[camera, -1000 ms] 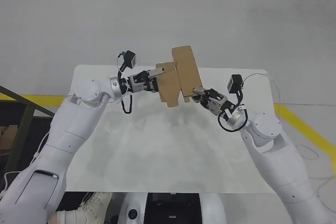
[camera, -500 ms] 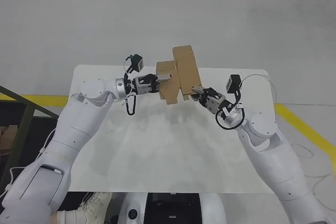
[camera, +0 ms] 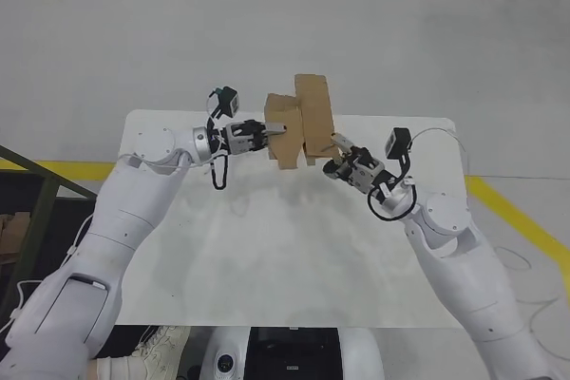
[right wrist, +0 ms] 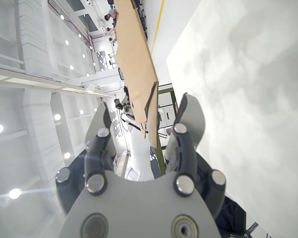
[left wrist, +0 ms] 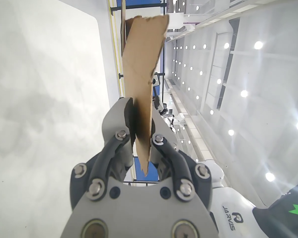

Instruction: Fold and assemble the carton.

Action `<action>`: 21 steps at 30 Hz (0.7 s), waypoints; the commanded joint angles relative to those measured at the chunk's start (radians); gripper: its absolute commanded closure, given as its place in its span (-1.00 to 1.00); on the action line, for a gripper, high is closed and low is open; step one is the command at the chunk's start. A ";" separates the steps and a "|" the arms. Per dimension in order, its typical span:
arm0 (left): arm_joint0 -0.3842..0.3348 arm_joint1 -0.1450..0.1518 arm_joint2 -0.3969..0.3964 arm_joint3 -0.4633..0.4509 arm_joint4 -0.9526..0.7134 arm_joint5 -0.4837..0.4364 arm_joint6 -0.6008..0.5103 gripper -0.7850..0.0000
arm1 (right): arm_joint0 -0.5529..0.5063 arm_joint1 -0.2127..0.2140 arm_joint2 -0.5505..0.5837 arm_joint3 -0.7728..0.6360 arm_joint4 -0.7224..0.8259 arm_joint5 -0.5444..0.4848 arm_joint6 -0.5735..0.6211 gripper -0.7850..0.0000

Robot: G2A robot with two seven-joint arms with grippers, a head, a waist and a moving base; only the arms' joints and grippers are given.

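Top view: the carton (camera: 301, 119) is held off the surface (camera: 266, 256). Fingers of the left gripper (camera: 264, 134) are clamped on the carton's left flap; those of the right gripper (camera: 335, 155) stand apart around its right edge.

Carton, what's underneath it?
The left gripper holds the carton up off the table. Beneath it lies the table top. The spot right below is covered in the top view.

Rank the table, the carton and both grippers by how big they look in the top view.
1. table
2. carton
3. left gripper and right gripper: they look about alike, so I leave them unranked.
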 commanded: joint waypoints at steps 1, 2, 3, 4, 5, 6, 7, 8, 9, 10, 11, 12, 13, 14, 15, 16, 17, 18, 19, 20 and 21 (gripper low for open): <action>-0.002 -0.001 -0.001 0.006 -0.001 0.000 -0.007 1.00 | -0.006 0.000 0.009 -0.002 0.001 -0.017 0.004 -1.00; -0.004 -0.002 -0.002 0.010 -0.001 -0.001 -0.009 1.00 | -0.009 0.000 0.014 -0.004 0.000 -0.025 0.008 -1.00; -0.005 -0.002 -0.002 0.013 0.000 -0.002 -0.011 1.00 | -0.013 0.001 0.019 -0.006 -0.002 -0.032 0.010 -1.00; -0.006 -0.003 -0.003 0.017 -0.002 -0.003 -0.015 1.00 | -0.016 0.001 0.025 -0.009 -0.004 -0.038 0.011 -1.00; -0.009 -0.003 -0.006 0.022 -0.003 -0.004 -0.019 1.00 | -0.023 0.003 0.035 -0.013 -0.008 -0.050 0.017 -1.00; -0.010 -0.003 -0.008 0.024 -0.004 -0.005 -0.021 1.00 | -0.027 0.004 0.041 -0.014 -0.011 -0.053 0.019 -1.00; -0.012 -0.003 -0.013 0.026 -0.006 -0.009 -0.027 1.00 | -0.033 0.006 0.055 -0.017 -0.019 -0.061 0.027 -1.00; -0.014 -0.002 -0.017 0.027 -0.008 -0.011 -0.037 1.00 | -0.038 0.009 0.064 -0.020 -0.026 -0.071 0.048 -1.00; -0.014 -0.002 -0.020 0.027 -0.011 -0.014 -0.047 1.00 | -0.042 0.010 0.071 -0.019 -0.029 -0.075 0.059 -1.00; -0.017 0.000 -0.025 0.029 -0.008 -0.019 -0.071 1.00 | -0.047 0.013 0.085 -0.019 -0.033 -0.086 0.082 -1.00; -0.021 0.002 -0.029 0.031 -0.001 -0.020 -0.087 1.00 | -0.050 0.015 0.092 -0.019 -0.037 -0.103 0.115 -1.00; -0.023 0.003 -0.031 0.033 0.003 -0.020 -0.100 1.00 | -0.051 0.017 0.098 -0.014 -0.036 -0.113 0.138 -1.00; -0.030 0.005 -0.031 0.034 0.009 -0.015 -0.143 1.00 | -0.052 0.019 0.110 0.002 -0.034 -0.127 0.169 -1.00; -0.038 0.008 -0.030 0.036 0.017 -0.011 -0.189 1.00 | -0.049 0.021 0.115 0.012 -0.033 -0.139 0.201 -1.00; -0.044 0.009 -0.031 0.040 0.018 -0.009 -0.215 1.00 | -0.046 0.022 0.118 0.022 -0.036 -0.144 0.223 -1.00; -0.056 0.011 -0.032 0.048 0.021 -0.009 -0.269 1.00 | -0.037 0.024 0.123 0.043 -0.040 -0.153 0.268 -1.00; -0.065 0.012 -0.032 0.056 0.022 -0.008 -0.306 1.00 | -0.029 0.026 0.124 0.057 -0.038 -0.165 0.306 -1.00; -0.070 0.013 -0.033 0.062 0.018 -0.009 -0.328 1.00 | -0.024 0.027 0.125 0.070 -0.038 -0.170 0.328 -1.00; -0.078 0.014 -0.035 0.072 0.010 -0.008 -0.362 1.00 | -0.015 0.028 0.127 0.089 -0.042 -0.176 0.357 -1.00; -0.086 0.014 -0.036 0.083 0.001 -0.008 -0.396 1.00 | -0.006 0.029 0.127 0.104 -0.042 -0.186 0.391 -1.00; -0.097 0.015 -0.037 0.098 -0.005 -0.009 -0.440 1.00 | 0.003 0.030 0.127 0.129 -0.035 -0.198 0.438 -1.00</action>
